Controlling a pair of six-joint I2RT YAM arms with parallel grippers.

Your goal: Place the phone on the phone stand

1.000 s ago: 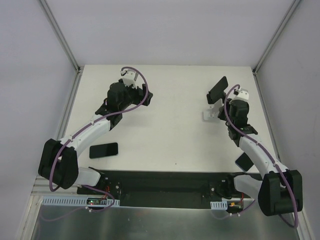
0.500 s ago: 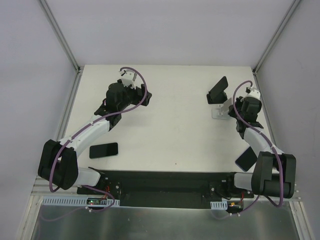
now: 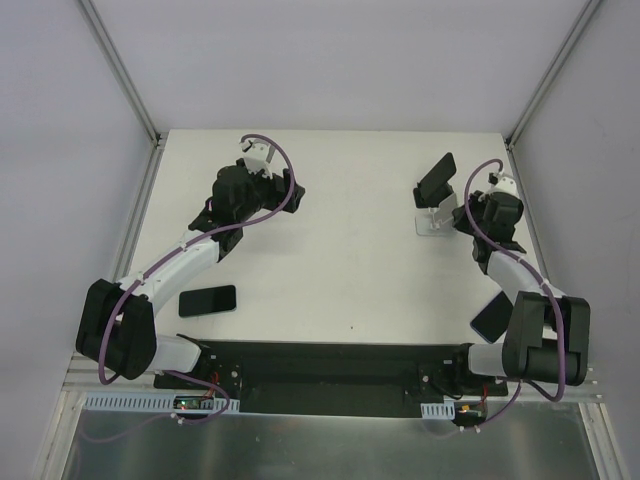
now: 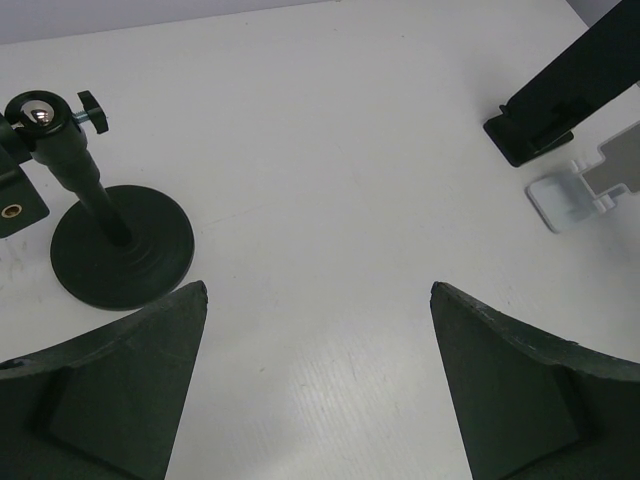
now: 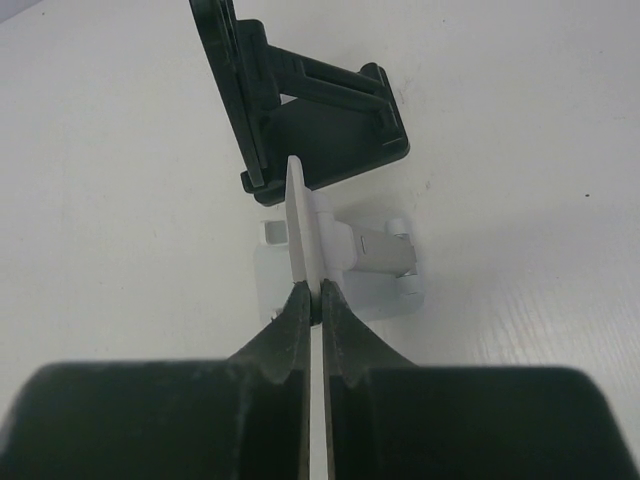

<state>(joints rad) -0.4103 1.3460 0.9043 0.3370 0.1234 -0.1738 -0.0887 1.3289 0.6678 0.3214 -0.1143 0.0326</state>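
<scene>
Two phones flat on the tabletop [image 3: 340, 260]: left phone [image 3: 208, 299] at 8 o'clock, right phone [image 3: 490, 318] at 4 o'clock. The left fingers [image 4: 130, 380] are spread wide, empty. The right fingers [image 5: 290, 330] are pinching the white phone stand [image 5: 345, 250] at 2 o'clock, just beside a black stand [image 5: 320, 130].

table [image 3: 350, 260] plain white, faint ribbing | phone [image 3: 208, 299] lower left, glossy black | phone stand [image 5: 375, 250] mid-frame, white | second stand [image 5: 330, 140] above it, black | ball-head mount [image 4: 120, 245] left, matte black, chrome ball | cables [image 3: 283, 152] purple | left arm [image 3: 180, 262] white links, black joints
</scene>
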